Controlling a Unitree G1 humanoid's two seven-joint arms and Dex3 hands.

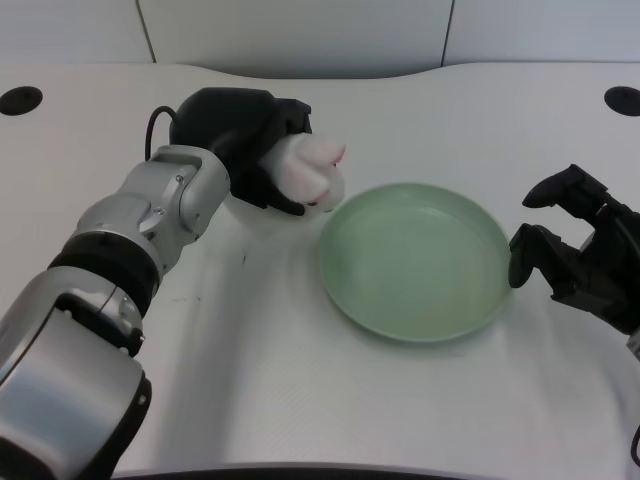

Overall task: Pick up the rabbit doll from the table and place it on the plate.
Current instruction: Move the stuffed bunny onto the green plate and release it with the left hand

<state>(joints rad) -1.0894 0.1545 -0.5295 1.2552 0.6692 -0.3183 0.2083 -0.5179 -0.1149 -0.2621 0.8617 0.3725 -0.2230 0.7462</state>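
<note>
My left hand (pixel 250 140) grips the rabbit doll (pixel 315 172), a small white and pink plush. Its black fingers wrap around the doll's left side and underside. The doll is just off the upper left rim of the pale green plate (pixel 480 305), close to the rim. I cannot tell whether the doll is lifted off the table. The plate has nothing in it.
My right hand (pixel 580 250) rests at the plate's right edge. Two dark round holes (pixel 20 99) (pixel 622 99) sit near the table's far corners. The table's far edge runs along the top, under a grey wall.
</note>
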